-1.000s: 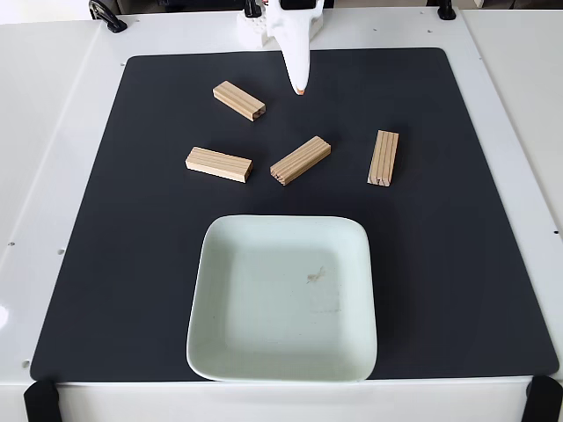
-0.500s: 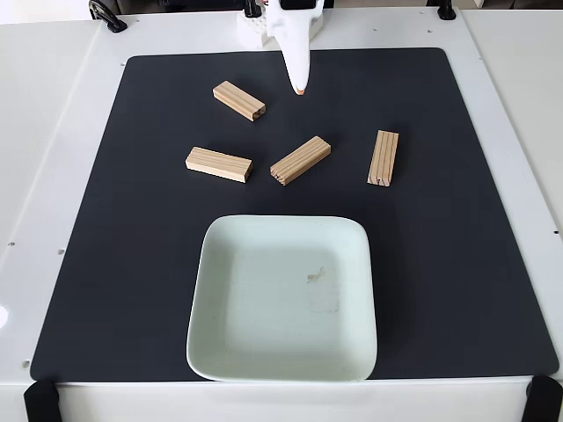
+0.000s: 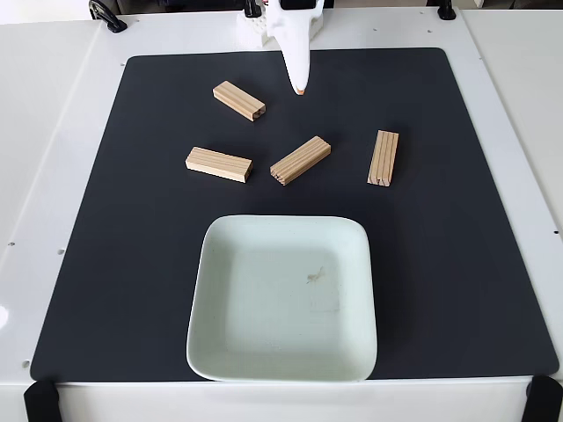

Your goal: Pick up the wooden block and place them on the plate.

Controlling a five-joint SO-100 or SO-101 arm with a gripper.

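Several small tan wooden blocks lie on the black mat: one at the upper left [image 3: 239, 100], one at the left [image 3: 218, 164], one in the middle [image 3: 301, 160], one at the right [image 3: 383, 158] with its grooves up. The mint-green plate [image 3: 220, 264] sits below them, holding only a small brown speck. My white gripper [image 3: 301, 90] hangs at the mat's top centre, pointing down, its fingers closed to one tip with nothing between them. It is right of the upper-left block and apart from every block.
The black mat [image 3: 457, 264] covers most of the white table [image 3: 53, 132]. Black clamps sit at the table's front corners [image 3: 40, 400] and back edge [image 3: 106, 16]. The arm's white base [image 3: 255, 31] stands at the top centre.
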